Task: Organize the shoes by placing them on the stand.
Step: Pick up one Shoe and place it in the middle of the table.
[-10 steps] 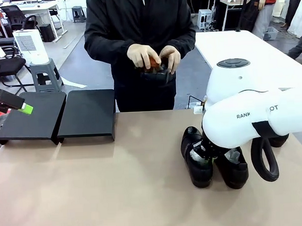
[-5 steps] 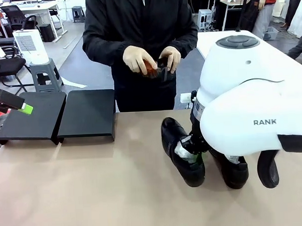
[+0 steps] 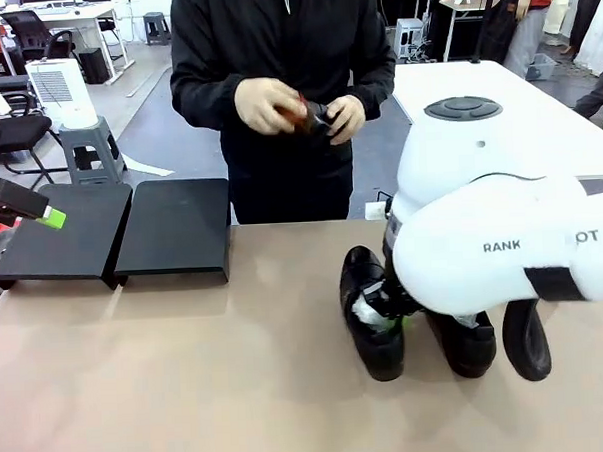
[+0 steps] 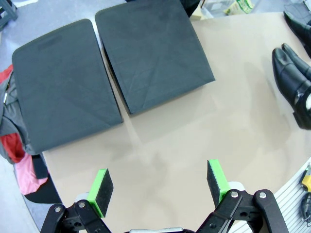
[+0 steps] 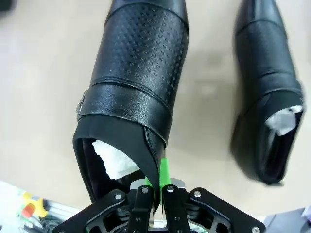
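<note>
Shoe [image 3: 379,351] is swinging leftward, right claw [image 5: 159,187] clamping its collar wall. Lift it clear, then carry toward stand [image 3: 171,227] at 10 o'clock. Left claw [image 4: 159,184] is hanging apart.

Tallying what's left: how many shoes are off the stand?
3: one shoe in the right gripper, a second beside it, a third farther off; the person may hold another.

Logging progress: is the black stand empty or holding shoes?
Empty: the low flat black stand shows bare tops in front and left wrist views.
</note>
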Controlling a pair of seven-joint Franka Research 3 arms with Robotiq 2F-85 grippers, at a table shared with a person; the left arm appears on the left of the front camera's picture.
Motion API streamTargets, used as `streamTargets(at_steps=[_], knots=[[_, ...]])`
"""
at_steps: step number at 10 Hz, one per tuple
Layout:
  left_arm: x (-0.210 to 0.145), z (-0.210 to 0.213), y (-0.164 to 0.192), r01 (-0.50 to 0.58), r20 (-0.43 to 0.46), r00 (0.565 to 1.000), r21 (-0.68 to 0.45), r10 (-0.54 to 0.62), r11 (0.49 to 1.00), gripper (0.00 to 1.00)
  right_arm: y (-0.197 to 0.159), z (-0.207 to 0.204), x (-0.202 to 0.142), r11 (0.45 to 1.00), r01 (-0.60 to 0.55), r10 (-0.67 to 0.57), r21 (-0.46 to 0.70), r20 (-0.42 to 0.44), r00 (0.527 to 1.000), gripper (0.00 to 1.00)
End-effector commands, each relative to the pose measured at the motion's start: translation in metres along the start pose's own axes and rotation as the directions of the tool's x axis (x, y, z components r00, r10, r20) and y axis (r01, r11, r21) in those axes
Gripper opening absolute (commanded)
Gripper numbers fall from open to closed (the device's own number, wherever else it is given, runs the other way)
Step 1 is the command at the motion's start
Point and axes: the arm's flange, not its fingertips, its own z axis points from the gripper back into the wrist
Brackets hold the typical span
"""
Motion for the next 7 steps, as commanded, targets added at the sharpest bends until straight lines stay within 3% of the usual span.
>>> streamTargets(at_steps=[1,3,7], knots=[[-0.001,0.001,0.001,-0.003,0.006,1.0,-0.014,0.003,1.0,1.0,0.06,0.01,-0.036,0.998,0.006,-0.012,0.069,0.085,0.996,0.0],[-0.001,0.001,0.001,-0.003,0.006,1.0,-0.014,0.003,1.0,1.0,0.098,-0.003,-0.058,0.996,-0.012,0.005,0.086,0.081,0.997,0.0],[-0.001,0.001,0.001,-0.003,0.006,1.0,-0.014,0.003,1.0,1.0,0.111,-0.038,-0.059,0.992,0.051,-0.06,0.119,0.079,0.995,0.0]])
